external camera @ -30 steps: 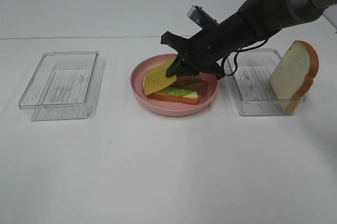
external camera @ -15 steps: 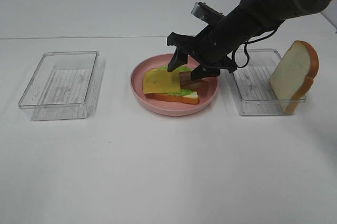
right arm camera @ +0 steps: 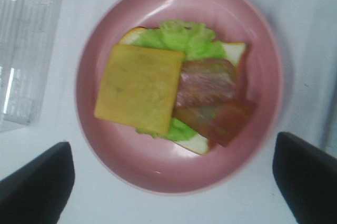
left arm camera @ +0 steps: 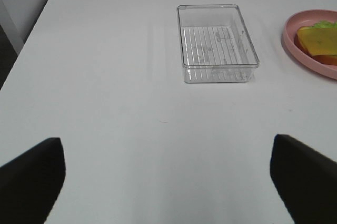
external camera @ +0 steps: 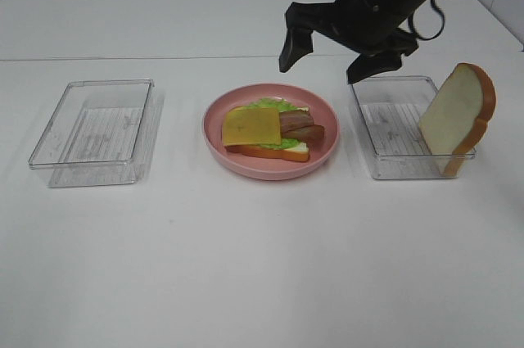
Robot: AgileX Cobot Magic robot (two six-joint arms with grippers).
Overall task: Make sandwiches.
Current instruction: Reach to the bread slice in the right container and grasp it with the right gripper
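Cheese slice (external camera: 252, 127) now released flat on the lettuce beside the bacon (external camera: 301, 125), stack on pink plate (external camera: 327, 147); right claw (external camera: 337, 47) risen, jaws apart and empty, so top bread slice (external camera: 457, 115), leaning at right tray (external camera: 393, 160), likely comes next.

cheese slice (external camera: 252, 127) released flat on stack, right gripper (external camera: 334, 49) lifted — open
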